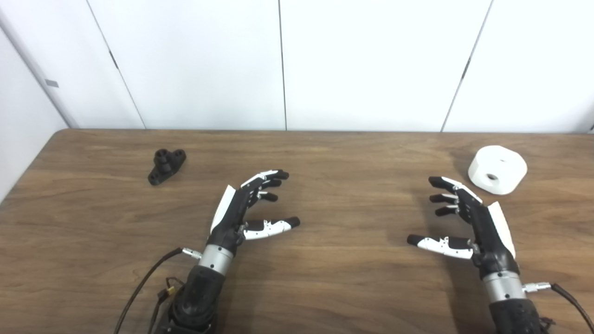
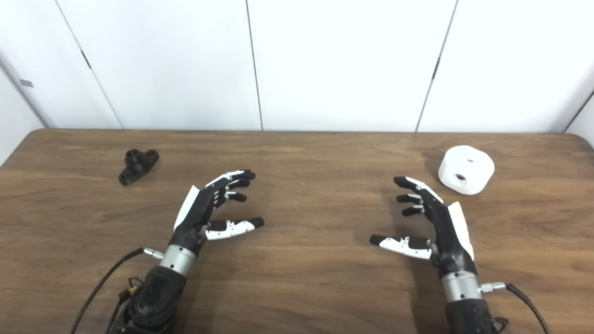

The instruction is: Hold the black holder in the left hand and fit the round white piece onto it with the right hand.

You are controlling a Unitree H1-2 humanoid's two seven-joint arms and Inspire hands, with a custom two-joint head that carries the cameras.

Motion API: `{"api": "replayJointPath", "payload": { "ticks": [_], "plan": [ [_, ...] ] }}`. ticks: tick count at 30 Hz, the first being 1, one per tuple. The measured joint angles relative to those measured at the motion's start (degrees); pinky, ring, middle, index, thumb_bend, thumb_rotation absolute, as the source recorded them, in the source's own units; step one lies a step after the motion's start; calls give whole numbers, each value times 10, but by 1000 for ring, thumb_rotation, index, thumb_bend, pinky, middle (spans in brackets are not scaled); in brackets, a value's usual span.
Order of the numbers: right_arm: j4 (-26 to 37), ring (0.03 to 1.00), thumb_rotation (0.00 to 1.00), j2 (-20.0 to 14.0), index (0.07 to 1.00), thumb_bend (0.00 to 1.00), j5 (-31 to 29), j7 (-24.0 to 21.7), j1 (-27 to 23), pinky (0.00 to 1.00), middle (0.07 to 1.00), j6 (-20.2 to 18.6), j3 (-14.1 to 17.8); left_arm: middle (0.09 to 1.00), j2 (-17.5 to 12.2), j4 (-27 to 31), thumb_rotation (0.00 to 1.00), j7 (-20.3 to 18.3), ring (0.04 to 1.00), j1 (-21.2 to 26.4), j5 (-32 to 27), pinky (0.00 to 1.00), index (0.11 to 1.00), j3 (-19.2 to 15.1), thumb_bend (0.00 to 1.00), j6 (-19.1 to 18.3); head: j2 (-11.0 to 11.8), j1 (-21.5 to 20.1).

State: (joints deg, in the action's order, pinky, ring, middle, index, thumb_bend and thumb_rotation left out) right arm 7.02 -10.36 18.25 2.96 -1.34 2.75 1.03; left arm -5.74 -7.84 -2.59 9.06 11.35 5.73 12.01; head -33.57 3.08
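Note:
The small black holder (image 1: 166,165) lies on the wooden table (image 1: 325,278) at the far left, with an upright round stub on a flat base. The round white piece (image 1: 497,169) with a dark hole in its side sits at the far right. My left hand (image 1: 248,208) is open and empty, hovering near the table's middle, to the right of and nearer than the holder. My right hand (image 1: 464,222) is open and empty, just left of and nearer than the white piece. Neither hand touches anything.
White wall panels (image 1: 283,65) stand right behind the table's far edge. Black cables (image 1: 144,283) run from both wrists near the front edge. The table's left corner is rounded.

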Motion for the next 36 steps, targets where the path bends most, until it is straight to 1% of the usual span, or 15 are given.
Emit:
{"api": "replayJointPath", "payload": {
  "ticks": [6,13,14,15,16,18,19,20,21,22,23,24,25,28,36],
  "plan": [
    [0,706,7,0,768,767,0,0,0,581,805,0,0,855,0,0,59,0,817,0,2,670,751,0,772,0,0,-1],
    [-1,710,11,0,767,760,1,0,0,587,807,1,-1,853,1,-1,54,0,837,1,5,673,725,1,769,0,4,28],
    [-3,711,10,-1,766,760,1,0,0,588,807,2,-1,854,2,-2,61,0,838,1,6,672,721,1,770,0,12,57],
    [-8,710,16,-2,763,761,0,0,0,579,805,6,-1,855,3,-3,61,1,834,2,8,661,719,1,767,1,12,57],
    [-17,707,31,-4,762,762,0,0,-1,570,803,13,-1,856,4,-5,72,3,830,3,10,651,720,3,764,1,27,129],
    [-30,699,62,-9,760,759,0,0,-1,567,800,21,1,856,6,-12,92,7,824,9,23,633,718,6,758,3,38,168],
    [-36,703,57,-11,764,750,-2,0,-1,574,806,25,2,856,8,-18,95,9,823,13,28,635,716,8,760,3,50,196],
    [-41,709,43,-14,768,742,-5,0,-2,583,811,27,4,859,10,-26,96,13,824,19,32,647,715,10,763,5,53,200],
    [-44,724,24,-17,778,729,-11,-1,-2,604,823,28,6,861,13,-35,94,17,818,23,33,649,714,11,768,9,62,216],
    [-45,726,20,-19,781,726,-15,-1,-2,605,823,29,7,863,16,-42,92,21,815,28,33,651,714,10,771,12,62,216],
    [-47,725,17,-21,783,722,-16,0,-2,598,820,31,9,866,19,-48,89,23,814,33,33,652,714,10,773,17,74,233],
    [-49,730,18,-22,790,714,-15,1,-2,596,819,35,9,869,23,-56,85,24,812,38,33,650,713,11,774,22,74,233],
    [-51,735,23,-23,796,706,-13,2,-3,597,820,38,9,870,25,-62,84,26,811,42,34,649,713,12,776,26,83,243],
    [-52,743,21,-22,802,689,-11,5,-4,611,823,47,9,869,30,-79,104,32,810,53,42,645,710,15,783,43,90,246],
    [-52,759,0,-22,811,669,-12,5,-3,621,837,47,10,868,33,-86,103,45,807,57,56,634,711,17,779,48,86,243]
  ]
}}
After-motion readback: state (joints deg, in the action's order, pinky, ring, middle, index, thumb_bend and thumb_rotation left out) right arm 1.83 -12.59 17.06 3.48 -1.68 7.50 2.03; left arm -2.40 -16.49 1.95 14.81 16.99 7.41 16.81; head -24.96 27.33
